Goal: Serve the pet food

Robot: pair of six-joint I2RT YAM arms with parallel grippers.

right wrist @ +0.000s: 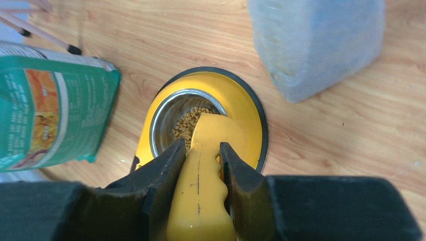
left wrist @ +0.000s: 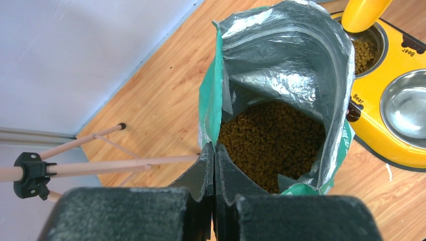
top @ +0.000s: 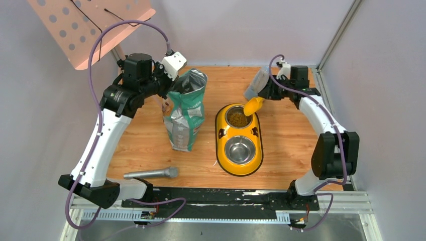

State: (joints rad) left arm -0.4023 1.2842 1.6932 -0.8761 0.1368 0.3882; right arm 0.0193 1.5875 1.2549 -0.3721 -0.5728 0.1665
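While the green-and-silver bag (top: 186,118) is standing upright left of centre in the top view, the left gripper (top: 164,103) is reaching to its upper left rim. The right gripper (top: 265,96), at the upper right, is holding the yellow scoop (top: 253,106) tilted over the upper bowl of the yellow double-bowl feeder (top: 220,138), where pet food (top: 238,119) is lying. A grey metal cylinder (top: 150,173) is lying at the lower left, and a pale translucent block (top: 257,83) is sitting just beside the right gripper. In the left wrist view, at bottom centre, the left gripper (left wrist: 214,160) is pinching its jaws fully together on the bag's near rim, and more pet food (left wrist: 274,138) is filling the open bag at centre. In the right wrist view, the right gripper (right wrist: 201,150) is clamping the yellow scoop's (right wrist: 216,133) ribbed handle between both fingers. The scoop's head is dipping into the upper bowl, with pet food (right wrist: 187,124) showing just left of it.
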